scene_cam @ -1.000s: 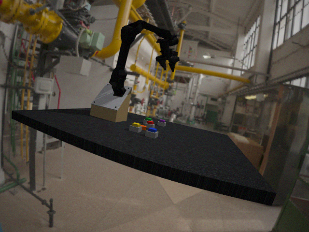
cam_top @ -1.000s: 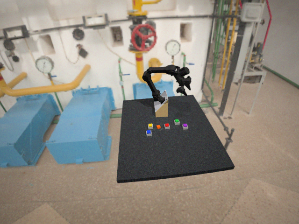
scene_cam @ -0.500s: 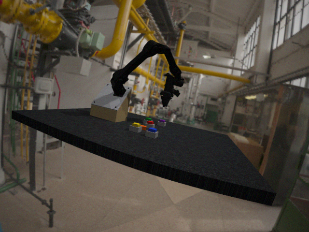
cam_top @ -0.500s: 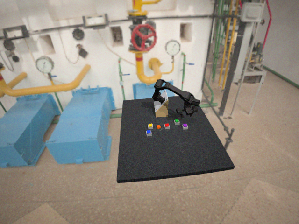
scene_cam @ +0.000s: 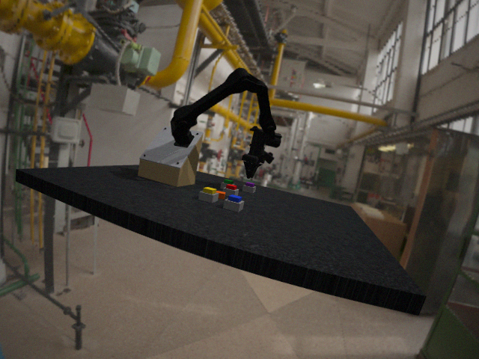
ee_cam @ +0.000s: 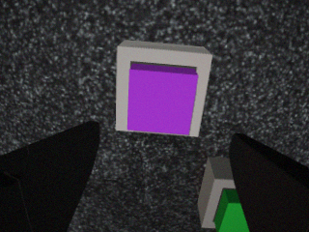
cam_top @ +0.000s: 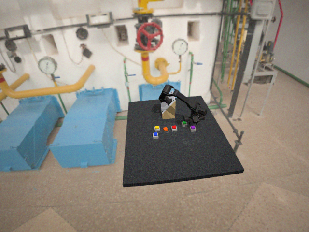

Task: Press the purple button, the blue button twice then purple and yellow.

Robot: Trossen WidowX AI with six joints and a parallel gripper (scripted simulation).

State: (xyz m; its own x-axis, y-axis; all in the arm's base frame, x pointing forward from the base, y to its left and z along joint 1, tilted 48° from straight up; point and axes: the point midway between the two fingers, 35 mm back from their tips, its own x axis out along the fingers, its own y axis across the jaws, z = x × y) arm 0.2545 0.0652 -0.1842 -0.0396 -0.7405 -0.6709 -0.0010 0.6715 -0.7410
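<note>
The purple button stands in its grey housing at the far right of the group, its cap raised. My gripper points down above the table beside it, not touching it. Its fingers are apart with nothing between them; in the wrist view the purple button lies ahead of the fingertips, roughly centred between them. The blue button and the yellow button stand at the other end of the group, caps up. Neither shows in the wrist view.
A green button is close to the purple one, partly behind the right finger in the wrist view. A red button stands mid-group. An orange block lies between the red and yellow buttons.
</note>
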